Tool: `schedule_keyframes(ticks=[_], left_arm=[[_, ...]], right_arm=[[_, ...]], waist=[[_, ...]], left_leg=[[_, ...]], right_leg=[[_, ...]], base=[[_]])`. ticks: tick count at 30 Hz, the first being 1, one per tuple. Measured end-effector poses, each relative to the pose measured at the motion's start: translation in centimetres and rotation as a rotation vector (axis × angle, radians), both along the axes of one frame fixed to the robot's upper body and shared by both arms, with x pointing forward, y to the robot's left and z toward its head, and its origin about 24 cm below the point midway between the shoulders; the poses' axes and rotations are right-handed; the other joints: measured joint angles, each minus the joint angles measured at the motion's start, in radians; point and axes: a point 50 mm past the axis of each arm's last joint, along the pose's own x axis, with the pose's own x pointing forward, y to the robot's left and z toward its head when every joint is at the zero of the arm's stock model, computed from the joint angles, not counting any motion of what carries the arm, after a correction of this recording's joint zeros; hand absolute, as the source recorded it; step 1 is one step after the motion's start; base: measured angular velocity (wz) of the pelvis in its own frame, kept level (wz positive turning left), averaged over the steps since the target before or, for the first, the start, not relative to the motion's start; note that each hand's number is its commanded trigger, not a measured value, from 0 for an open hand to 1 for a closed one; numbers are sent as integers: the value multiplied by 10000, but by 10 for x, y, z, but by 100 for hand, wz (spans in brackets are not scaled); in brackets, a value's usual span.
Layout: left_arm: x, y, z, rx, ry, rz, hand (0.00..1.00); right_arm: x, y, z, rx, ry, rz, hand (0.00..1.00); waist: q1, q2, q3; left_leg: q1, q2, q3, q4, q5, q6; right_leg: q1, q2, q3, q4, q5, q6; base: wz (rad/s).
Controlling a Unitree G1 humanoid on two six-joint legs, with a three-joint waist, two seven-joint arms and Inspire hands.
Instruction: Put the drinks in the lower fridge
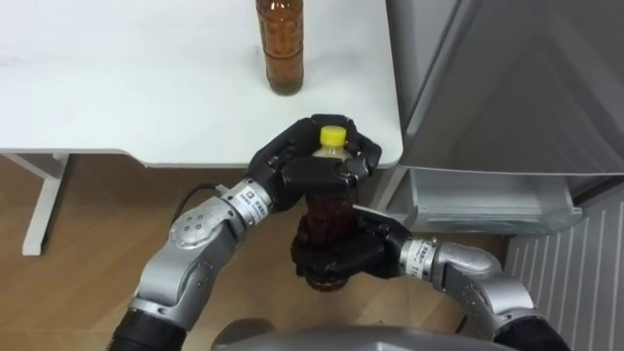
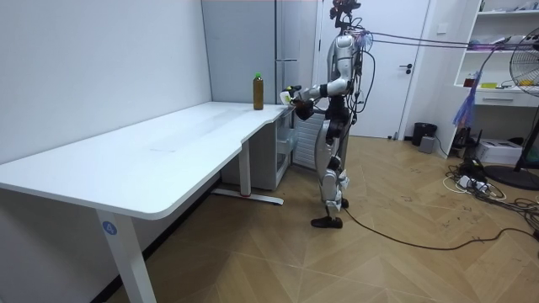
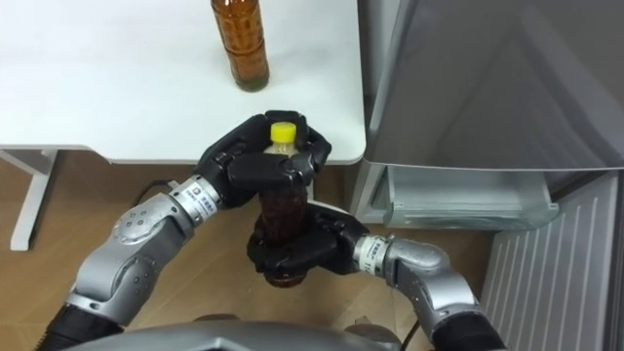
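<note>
we are holding the yellow-capped bottle [image 1: 330, 210] beside the fridge [image 1: 507, 88], left robot hand [image 1: 307, 166] and right robot hand [image 1: 346, 255] both curling round it, while the other bottle [image 1: 283, 49] is standing on the tabletop [image 1: 146, 88], so neither looks put away yet.

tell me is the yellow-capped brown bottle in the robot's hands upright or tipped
Upright: the yellow-capped brown bottle has its cap on top, left hand curled round the neck, right hand round the base.
</note>
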Motion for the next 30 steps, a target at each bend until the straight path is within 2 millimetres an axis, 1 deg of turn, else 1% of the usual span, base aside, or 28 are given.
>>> schedule_keyframes(ticks=[6,22,25,27,30], left_arm=[[0,1,0,28,-5,21,0],[1,0,1,-68,-6,117,0],[5,0,8,-140,-315,96,0],[8,-1,19,-243,-773,97,0],[10,0,27,-370,-1252,190,0]], right_arm=[[-1,-3,0,32,103,148,100],[-2,-4,0,90,148,182,100],[-1,-4,1,293,178,28,100],[0,-4,2,509,163,-74,100],[0,-5,3,604,174,-182,100]], waist=[[1,45,25],[-52,40,15],[-51,32,11],[-57,30,8],[-98,27,6]], left_leg=[[-11,0,-1,-5,0,0],[-49,0,-37,30,-2,0],[-53,5,-58,90,-2,0],[-55,6,-66,156,-4,3],[-103,6,-102,193,-7,8]], right_leg=[[-10,2,-2,2,0,0],[4,-2,-85,-17,0,0],[41,0,-113,-18,1,-1],[74,-1,-119,-14,3,-2],[58,-1,-153,0,5,-5]], base=[[0],[0],[1],[0],[3]])
